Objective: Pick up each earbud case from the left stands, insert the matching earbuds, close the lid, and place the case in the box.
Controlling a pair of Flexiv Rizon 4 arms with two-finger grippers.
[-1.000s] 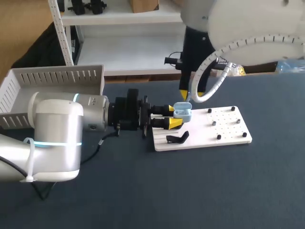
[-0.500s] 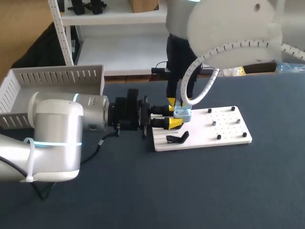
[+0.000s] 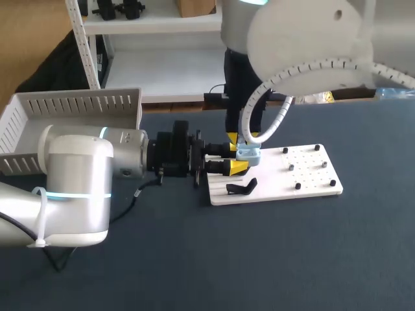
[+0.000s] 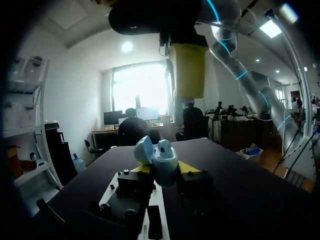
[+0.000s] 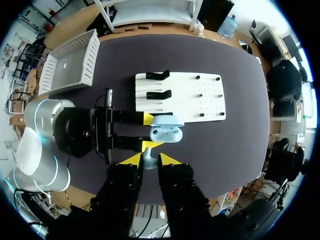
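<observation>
Light-blue earbud case [image 3: 248, 153] [image 4: 162, 159] [image 5: 166, 129], lid open, held off the tabletop [image 3: 194, 259] over left end of white peg board [image 3: 305, 170], toward the board's far edge. Clamped betw. yellow tips of left end effector [image 3: 237, 157] [image 5: 150, 132], closed on it from two sides. Directly above, right end effector [image 3: 243, 139] [image 5: 149, 160] pointing straight down, tips pinched on small pale earbud [image 5: 149, 158]. Can't tell whether earbud touches case. Black stand [image 3: 242, 187] on board's left end, by its near edge. White slatted box [image 3: 71, 107] at tabletop's far-left corner, well apart.
</observation>
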